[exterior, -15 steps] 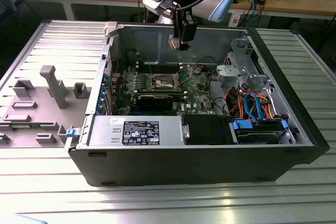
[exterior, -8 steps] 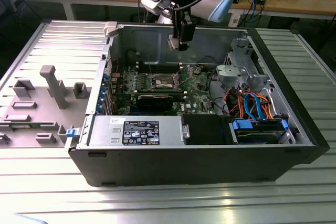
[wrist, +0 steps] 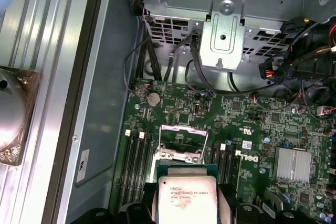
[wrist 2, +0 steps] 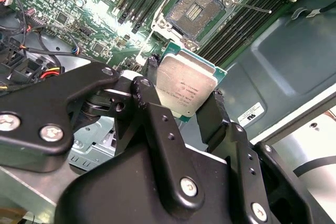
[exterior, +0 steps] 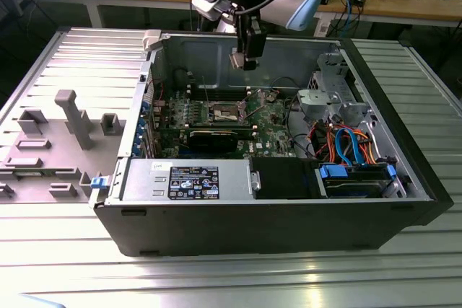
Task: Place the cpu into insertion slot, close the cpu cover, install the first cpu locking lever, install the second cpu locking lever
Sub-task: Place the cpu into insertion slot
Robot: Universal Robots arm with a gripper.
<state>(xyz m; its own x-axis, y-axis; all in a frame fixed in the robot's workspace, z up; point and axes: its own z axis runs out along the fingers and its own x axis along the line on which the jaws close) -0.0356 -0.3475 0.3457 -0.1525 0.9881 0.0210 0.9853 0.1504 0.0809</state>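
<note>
My gripper [wrist 2: 184, 92] is shut on the cpu [wrist 2: 186, 83], a thin square chip with a silver top and green rim, held by two opposite edges between black fingers [wrist 2: 152, 95]. In the exterior view the gripper [exterior: 245, 61] hangs above the motherboard, over the open case, with the cpu [exterior: 237, 60] in it. The insertion slot [wrist 2: 195, 9] lies below, its contact field bare inside a silver metal frame. In the first wrist view the cpu [wrist: 187, 195] hovers just short of the slot [wrist: 181, 140]. A thin wire locking lever [wrist 2: 252, 8] sticks out beside the slot.
The computer case [exterior: 289, 232] lies open on a ribbed metal table. Long black memory slots [wrist 2: 236, 24] flank the socket. A drive cage [wrist: 226, 19], cable bundles [exterior: 346, 142] and a power supply with a label [exterior: 193, 182] crowd the case. Grey fixtures [exterior: 72, 117] stand at the exterior view's left.
</note>
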